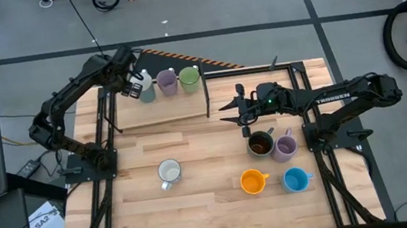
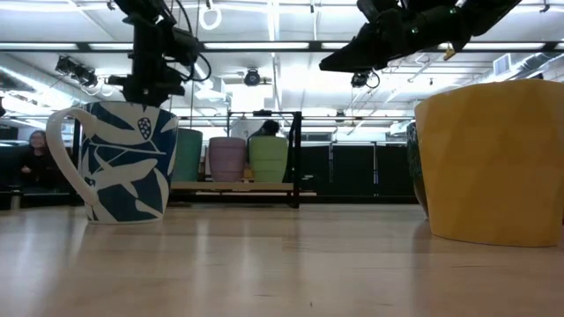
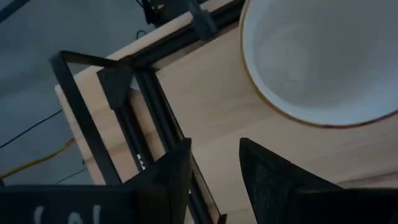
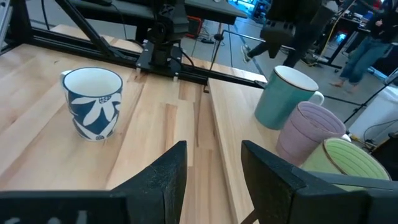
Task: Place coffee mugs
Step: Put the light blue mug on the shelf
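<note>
Left gripper (image 1: 135,85) hangs open and empty just beside the teal mug (image 1: 146,91), the left-most of three on the raised board (image 1: 164,112) at the far side, with the lilac mug (image 1: 167,82) and green mug (image 1: 189,77) to its right. Risk: a sideways pull-out could clip the teal mug and shove it into the lilac one. Right gripper (image 1: 228,112) is open and empty above mid-table. The brown mug (image 1: 260,144) and second lilac mug (image 1: 285,147) sit close together, so grabbing one may nudge the other. The white floral mug (image 1: 169,173), orange mug (image 1: 252,181) and blue mug (image 1: 296,180) stand near. Visible interiors look empty.
</note>
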Robot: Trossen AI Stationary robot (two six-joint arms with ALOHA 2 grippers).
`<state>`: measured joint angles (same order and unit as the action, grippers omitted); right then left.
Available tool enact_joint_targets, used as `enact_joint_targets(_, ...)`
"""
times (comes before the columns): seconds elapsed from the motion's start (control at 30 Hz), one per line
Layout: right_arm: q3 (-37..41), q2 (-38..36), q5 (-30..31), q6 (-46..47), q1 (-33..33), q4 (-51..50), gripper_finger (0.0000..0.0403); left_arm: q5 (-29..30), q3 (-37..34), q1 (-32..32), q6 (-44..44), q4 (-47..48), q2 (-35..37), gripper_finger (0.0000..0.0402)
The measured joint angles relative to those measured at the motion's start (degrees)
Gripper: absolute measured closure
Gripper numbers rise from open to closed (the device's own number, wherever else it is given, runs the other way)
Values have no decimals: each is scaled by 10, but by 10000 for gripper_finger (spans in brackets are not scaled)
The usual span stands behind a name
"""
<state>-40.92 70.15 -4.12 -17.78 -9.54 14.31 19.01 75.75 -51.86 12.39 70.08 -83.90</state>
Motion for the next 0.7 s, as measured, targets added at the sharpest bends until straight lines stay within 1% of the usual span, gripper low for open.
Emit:
enact_joint_targets(0.17, 0, 0, 0, -2, 0, 2, 245, 28, -23, -1, -10, -36, 0, 260)
enact_joint_targets(0.37, 0, 0, 0, 0, 0, 2, 245, 27, -31, -1, -14, -82, -5, 260)
enact_joint_targets(0.7, 0, 0, 1, -2, 0, 2, 245, 23, -31, -1, -17, -90, -5, 260)
